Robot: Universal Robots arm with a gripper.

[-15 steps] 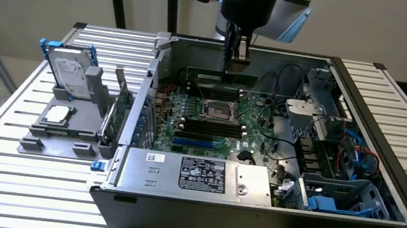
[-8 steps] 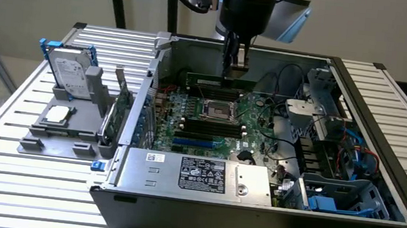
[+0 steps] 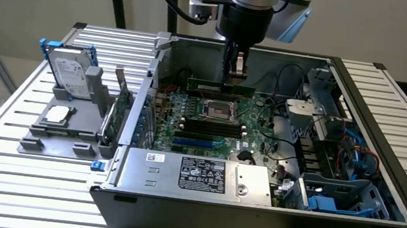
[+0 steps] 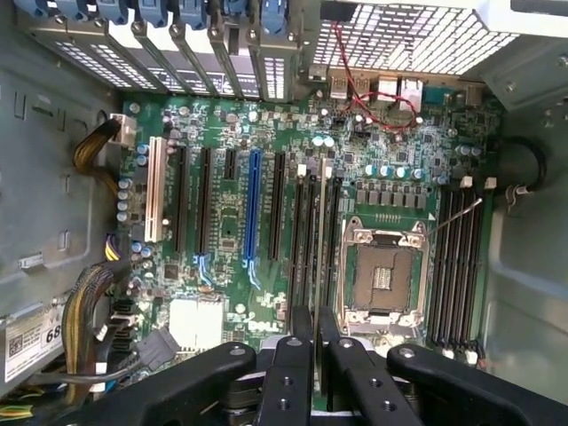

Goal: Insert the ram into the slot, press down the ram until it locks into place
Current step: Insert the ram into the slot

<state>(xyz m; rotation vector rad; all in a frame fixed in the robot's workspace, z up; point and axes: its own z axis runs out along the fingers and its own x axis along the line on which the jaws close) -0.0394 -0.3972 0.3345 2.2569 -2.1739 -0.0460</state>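
Claw [image 3: 234, 77]: black, two-fingered, hanging down into the open case [image 3: 381, 107]. It is pressed onto the ram [image 3: 221, 86] and pinches it at mid-length.

Ram: green stick, held level and on edge above the board [image 3: 188, 118]. In the wrist view it shows edge-on as a thin pale line running out from between the claw fingers [image 4: 295, 355]. It lies along the bank of black memory slots, beside the slot [image 4: 302, 240]. That bank sits between the CPU socket [image 4: 383, 275] and the blue socket [image 4: 253, 213]. Whether the ram touches a slot cannot be told.

Writing: the power supply [image 3: 191, 174] carries a black label with rows of small marks and a white sticker, neither readable. A white label [image 4: 31, 337] in the wrist view shows the digits "68".

Other items: hard drive [image 3: 70, 72], standing in a blue bracket on a grey tray [image 3: 54, 131]; its label is unreadable. The tray sits on the slatted desk [image 3: 1, 146], to the exterior view's left of the case.
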